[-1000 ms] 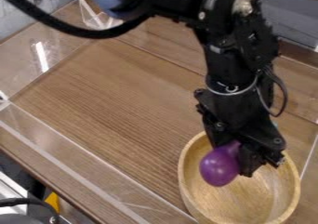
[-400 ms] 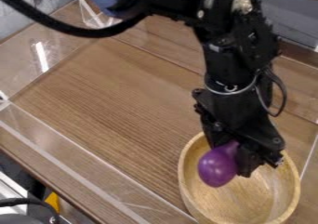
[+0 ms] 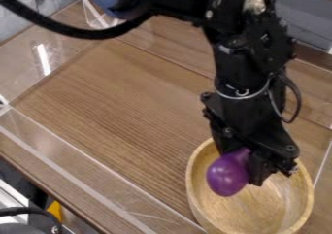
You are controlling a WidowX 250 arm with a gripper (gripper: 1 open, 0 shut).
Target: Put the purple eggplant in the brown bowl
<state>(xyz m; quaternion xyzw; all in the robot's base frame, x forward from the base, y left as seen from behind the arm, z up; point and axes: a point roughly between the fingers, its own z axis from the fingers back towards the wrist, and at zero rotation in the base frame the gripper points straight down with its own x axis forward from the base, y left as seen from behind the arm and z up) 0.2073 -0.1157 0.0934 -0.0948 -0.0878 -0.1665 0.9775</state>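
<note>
The purple eggplant point(image 3: 228, 176) appears at the far left part of the brown bowl point(image 3: 247, 217), slightly left of its earlier spot, as the black robot's jaws point(image 3: 254, 160), closed on it, hold it there above the table point(image 3: 111, 112).

The eggplant point(image 3: 228, 176) looks smooth and glossy, the bowl point(image 3: 259, 211) pale smooth wood, the table point(image 3: 111, 112) brown, grained wood.
</note>
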